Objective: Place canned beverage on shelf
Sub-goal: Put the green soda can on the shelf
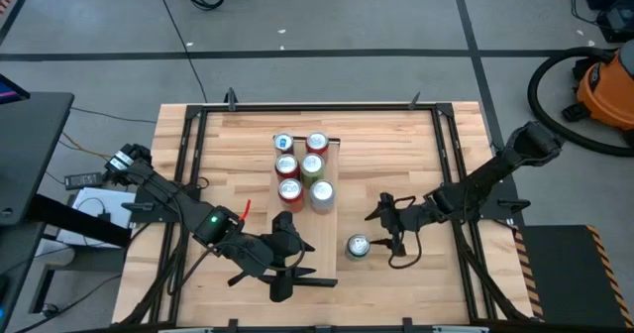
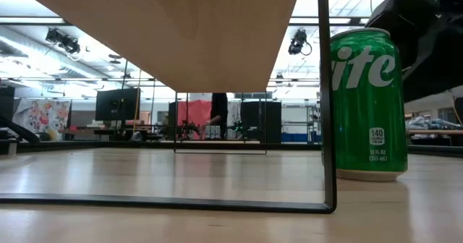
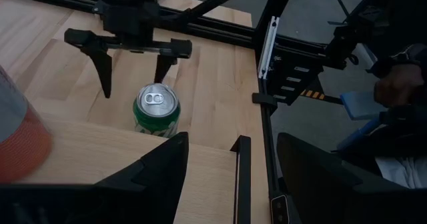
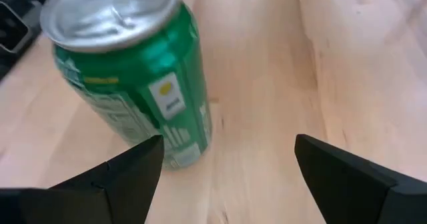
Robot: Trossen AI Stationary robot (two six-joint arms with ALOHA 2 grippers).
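Note:
A green canned beverage point(image 1: 358, 246) stands upright on the wooden tabletop, near its front edge and right of the middle. My right gripper point(image 1: 382, 232) is open just to the can's right, and its fingers point(image 3: 105, 71) stand beyond the can point(image 3: 157, 109) in the left wrist view. In the right wrist view the can point(image 4: 133, 77) sits ahead of one finger, not between the two. The shelf point(image 1: 332, 179) stands mid-table with several cans on top. My left gripper point(image 1: 289, 272) hovers to the can's left, its fingers point(image 3: 167, 167) slightly apart with nothing between them.
In the low view the shelf's underside point(image 2: 181, 33) spans the top and its dark leg frame point(image 2: 329, 127) stands just beside the can point(image 2: 365, 102). Black frame rails point(image 1: 451, 165) run along the table's sides. An orange vacuum point(image 1: 606, 85) sits on the floor at the far right.

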